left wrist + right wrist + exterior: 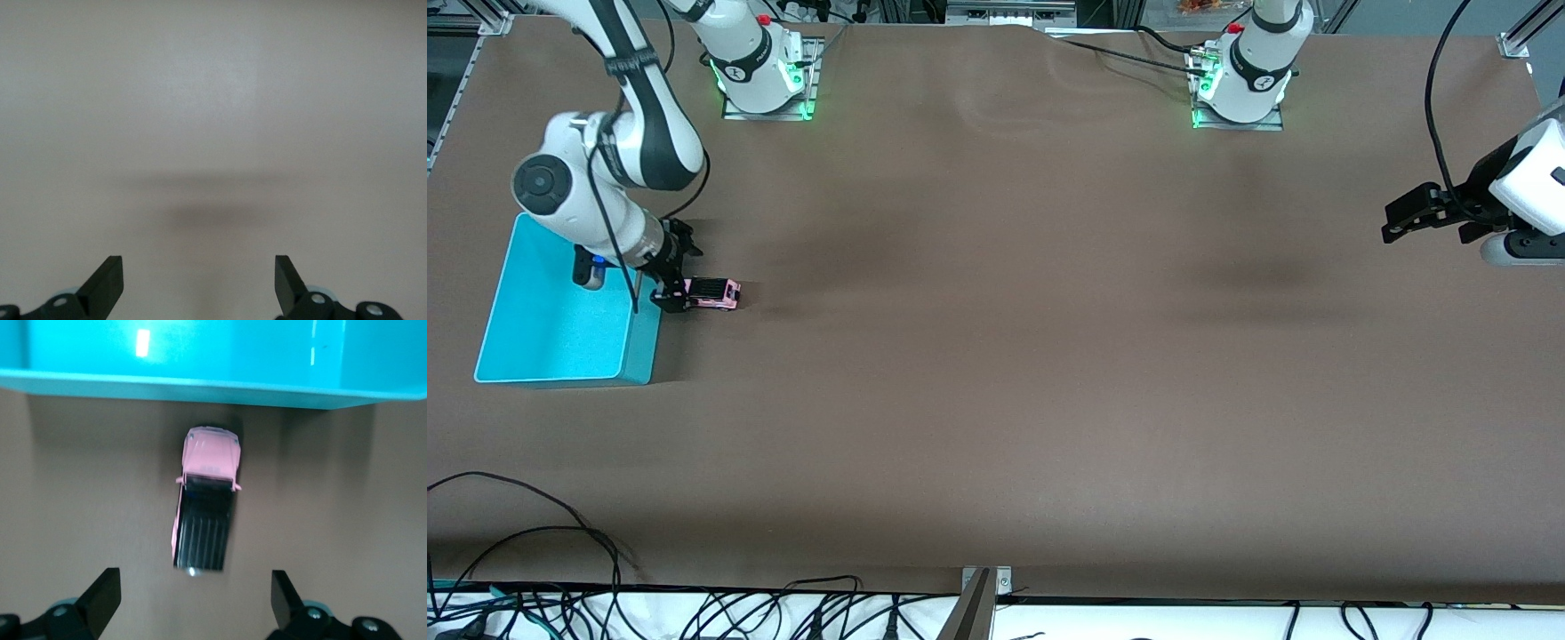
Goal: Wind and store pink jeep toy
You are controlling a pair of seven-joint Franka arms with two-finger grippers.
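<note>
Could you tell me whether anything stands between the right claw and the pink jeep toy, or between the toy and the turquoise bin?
Nothing visible does. The right claw is open just over the pink jeep toy, which sits on bare table beside the turquoise bin.

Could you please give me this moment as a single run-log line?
right gripper: open, over pink jeep toy | jeep: on table beside turquoise bin | left gripper: open, waiting

Jeep (713, 292) beside bin (551, 329).

Turquoise bin (551, 338) on brown table (1005, 356); cables (560, 604) at edge.
</note>
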